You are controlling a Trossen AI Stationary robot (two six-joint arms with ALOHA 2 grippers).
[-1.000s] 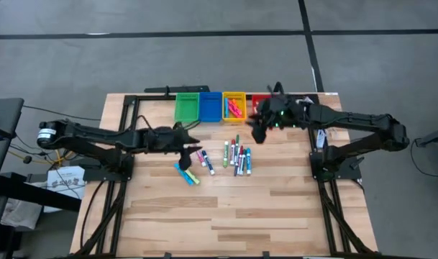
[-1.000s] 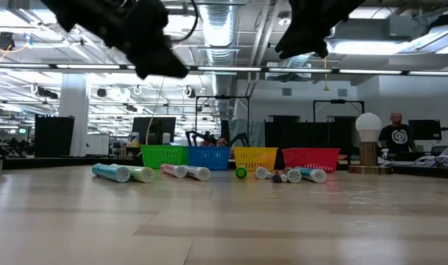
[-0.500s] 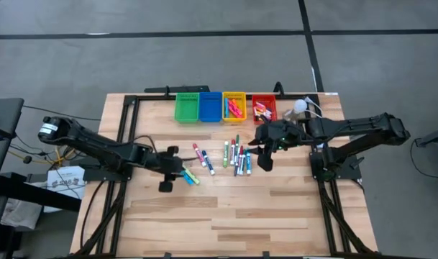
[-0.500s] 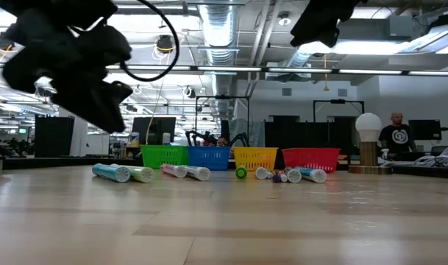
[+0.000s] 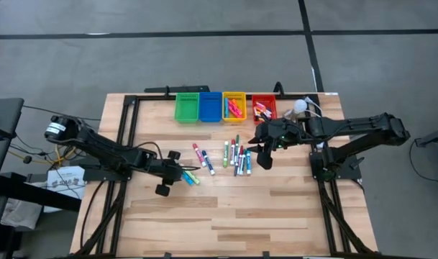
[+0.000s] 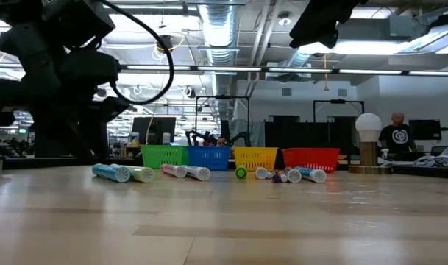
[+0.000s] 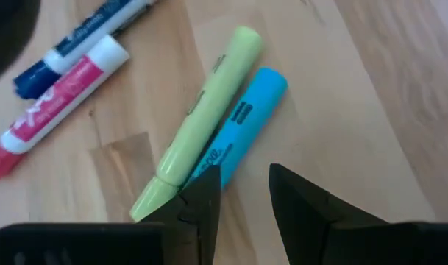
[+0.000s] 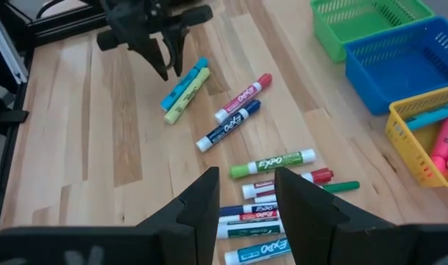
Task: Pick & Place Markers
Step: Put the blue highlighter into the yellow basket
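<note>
The cyan marker [image 7: 238,132] lies on the worktop [image 5: 276,208] touching a yellow one [image 7: 201,125], with the left tool [image 7: 242,195] poised over it, empty and parted, apparently reaching; next, lower and close, while the right tool [image 8: 246,199] hovers empty, parted.

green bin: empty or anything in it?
Empty. The green bin shows only bare mesh floor from above; the right wrist view also shows nothing inside.

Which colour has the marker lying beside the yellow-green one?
Cyan marker; clearest in the left wrist view.
</note>
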